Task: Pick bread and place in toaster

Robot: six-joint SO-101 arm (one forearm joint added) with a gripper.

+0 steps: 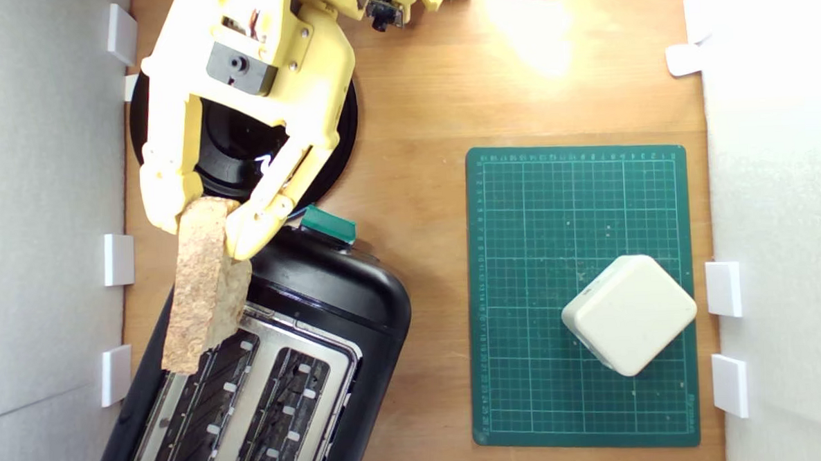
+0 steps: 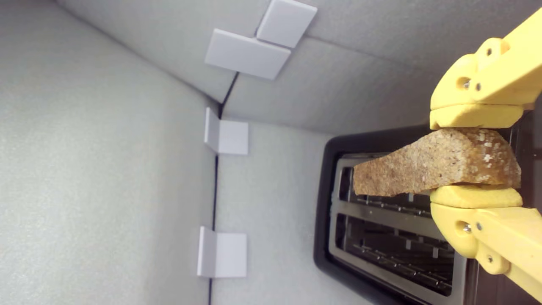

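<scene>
My yellow gripper (image 1: 202, 229) is shut on the bread (image 1: 202, 288), a thick brown-crusted wedge that hangs edge-on above the toaster (image 1: 348, 299). The slice points along the toaster's length, over the slot nearer the exterior view's left. The black toaster with its silver top plate and green lever knob (image 1: 328, 224) lies at the bottom left of the exterior view. In the wrist view the bread (image 2: 432, 167) is pinched between both yellow fingers (image 2: 476, 116), with the gripper (image 2: 476, 156) above the two open slots of the toaster (image 2: 326, 203). The bread is clear of the slot.
A round black glossy plate (image 1: 340, 133) lies under the arm, behind the toaster. A green cutting mat (image 1: 524, 288) at the exterior view's right carries a white rounded block (image 1: 629, 314). White foam walls with clips (image 1: 119, 259) close both sides.
</scene>
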